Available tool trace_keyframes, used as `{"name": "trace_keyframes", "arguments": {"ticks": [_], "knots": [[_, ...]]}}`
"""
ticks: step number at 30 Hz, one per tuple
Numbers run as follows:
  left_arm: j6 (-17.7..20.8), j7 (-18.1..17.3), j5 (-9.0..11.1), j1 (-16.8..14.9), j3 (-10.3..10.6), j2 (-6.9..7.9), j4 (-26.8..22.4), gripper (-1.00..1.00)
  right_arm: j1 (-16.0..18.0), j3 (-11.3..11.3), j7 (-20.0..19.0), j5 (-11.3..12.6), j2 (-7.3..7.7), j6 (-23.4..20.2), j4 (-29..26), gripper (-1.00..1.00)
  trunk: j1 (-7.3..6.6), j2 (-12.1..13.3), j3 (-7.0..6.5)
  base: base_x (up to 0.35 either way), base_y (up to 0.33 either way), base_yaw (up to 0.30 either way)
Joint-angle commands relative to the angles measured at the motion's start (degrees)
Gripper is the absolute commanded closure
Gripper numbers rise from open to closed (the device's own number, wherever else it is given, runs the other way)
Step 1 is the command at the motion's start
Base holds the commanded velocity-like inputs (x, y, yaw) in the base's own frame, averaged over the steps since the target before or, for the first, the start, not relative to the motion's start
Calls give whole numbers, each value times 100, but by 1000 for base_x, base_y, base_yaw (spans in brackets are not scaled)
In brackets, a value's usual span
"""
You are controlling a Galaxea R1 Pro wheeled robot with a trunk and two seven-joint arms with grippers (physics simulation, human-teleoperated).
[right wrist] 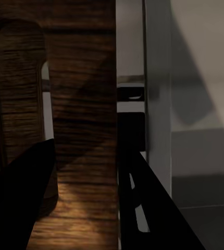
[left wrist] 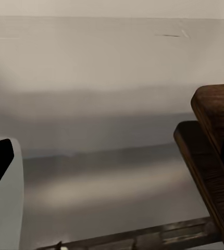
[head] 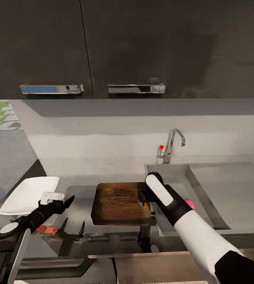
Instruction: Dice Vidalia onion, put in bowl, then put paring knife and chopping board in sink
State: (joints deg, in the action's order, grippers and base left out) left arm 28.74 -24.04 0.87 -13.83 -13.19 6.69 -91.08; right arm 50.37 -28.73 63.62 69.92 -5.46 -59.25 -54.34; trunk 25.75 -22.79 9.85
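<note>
Barely started by the look of it: small pinkish-red onion (head: 189, 203) sits in the grey steel sink (head: 206, 197), dark brown wooden chopping board (head: 119, 203) bare, right gripper (head: 144, 196) spread across the board's edge (left gripper (head: 66, 202), can't tell).

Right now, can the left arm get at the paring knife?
Probably yes. The paring knife lies on the countertop just below the left gripper, beside the bowl, with nothing over it. The right gripper is busy at the chopping board, out of the way.
</note>
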Motion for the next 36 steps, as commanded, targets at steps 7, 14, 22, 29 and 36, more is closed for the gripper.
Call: {"name": "trace_keyframes", "arguments": {"ticks": [7,14,22,29,36], "knots": [[43,-29,9,-6,-8,-1,-7,-100,8,-10,63,54,1,-20,-4,100,3,-13,42,0,0,0],[43,-28,9,-6,-8,-1,-7,-100,8,-10,63,50,1,-23,-3,100,3,-13,67,0,0,0],[43,-29,9,-6,-8,-1,-7,-100,8,-10,63,49,1,-22,-2,100,3,-13,88,0,0,0],[43,-29,9,-6,-8,-1,-7,-100,8,-10,63,50,1,-22,-5,100,3,-13,123,0,0,0],[43,-28,9,-6,-8,-1,-7,-100,8,-10,63,50,1,-22,-5,100,3,-13,127,33,0,0]]}}
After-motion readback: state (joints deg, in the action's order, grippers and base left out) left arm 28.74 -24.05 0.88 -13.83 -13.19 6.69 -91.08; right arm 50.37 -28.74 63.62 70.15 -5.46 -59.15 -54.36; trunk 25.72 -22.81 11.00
